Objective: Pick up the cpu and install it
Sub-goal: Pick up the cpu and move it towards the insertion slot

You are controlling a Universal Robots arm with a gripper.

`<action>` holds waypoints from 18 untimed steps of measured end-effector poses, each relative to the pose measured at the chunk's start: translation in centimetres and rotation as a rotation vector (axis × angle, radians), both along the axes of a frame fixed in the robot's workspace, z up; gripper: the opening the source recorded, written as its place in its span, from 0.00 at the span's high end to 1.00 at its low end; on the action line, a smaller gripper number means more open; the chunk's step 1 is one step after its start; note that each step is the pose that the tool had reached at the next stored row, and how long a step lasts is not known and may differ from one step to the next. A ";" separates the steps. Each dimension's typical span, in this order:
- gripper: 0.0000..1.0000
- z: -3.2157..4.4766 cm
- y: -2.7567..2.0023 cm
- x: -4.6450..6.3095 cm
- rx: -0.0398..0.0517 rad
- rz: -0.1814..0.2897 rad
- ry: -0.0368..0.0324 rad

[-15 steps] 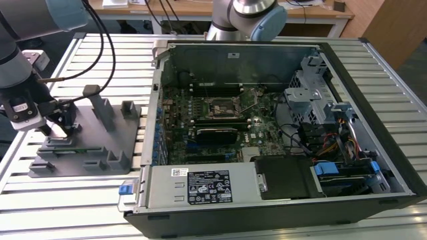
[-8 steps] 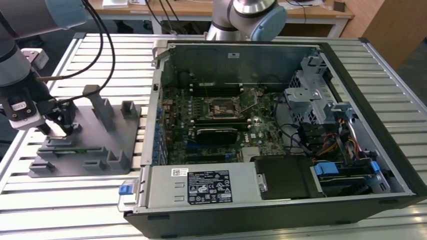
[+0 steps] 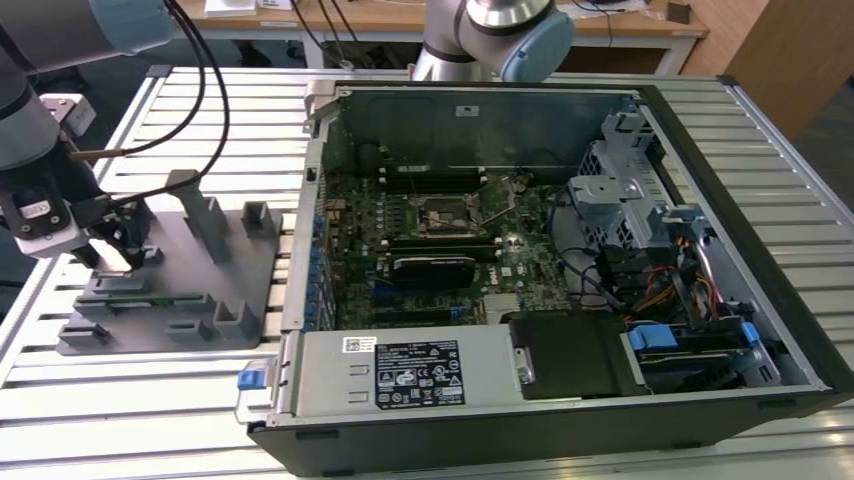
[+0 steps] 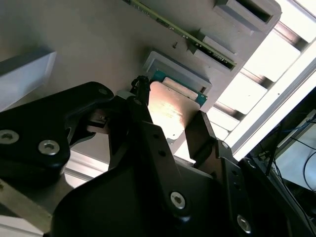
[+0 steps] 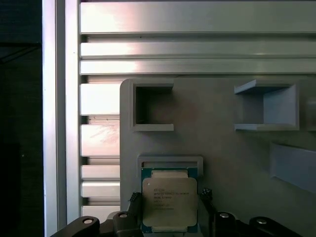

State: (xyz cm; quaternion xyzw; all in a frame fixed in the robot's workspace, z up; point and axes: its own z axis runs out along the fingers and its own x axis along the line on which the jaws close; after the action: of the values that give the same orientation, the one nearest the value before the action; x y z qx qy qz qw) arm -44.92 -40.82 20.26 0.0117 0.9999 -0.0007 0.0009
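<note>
Black gripper (image 3: 118, 250) fingers (image 5: 134, 198) stand spread, one on each side of the cpu (image 5: 169, 202), just clear of its edges. The cpu lies flat in its nest on the grey holder (image 5: 222, 148). A good grasp would close evenly on opposite edges and stay level. The motherboard socket (image 3: 441, 212) is well apart.

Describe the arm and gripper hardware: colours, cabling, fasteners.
Arm: silver-grey metal links with pale blue joint caps, and black cables looping off it. Gripper: matte black, angular body with round silver screw heads. In the exterior view, a pale grey block sits at the wrist.
</note>
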 end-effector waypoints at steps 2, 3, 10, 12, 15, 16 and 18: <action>0.47 0.07 0.00 0.0 -0.0002 0.000 0.0004; 0.47 0.07 0.00 0.0 -0.0001 0.000 0.0003; 0.47 0.89 0.00 0.0 -0.0002 0.000 0.0003; 0.47 0.93 0.00 0.0 -0.0002 0.000 0.0003; 0.47 0.99 0.00 0.0 -0.0002 0.000 0.0003; 0.47 1.01 0.00 0.0 -0.0002 0.000 0.0003; 0.47 1.07 0.00 0.0 -0.0003 0.000 0.0004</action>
State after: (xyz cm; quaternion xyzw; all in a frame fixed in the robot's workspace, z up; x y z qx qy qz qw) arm -44.92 -40.82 21.33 0.0117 0.9999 -0.0009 0.0007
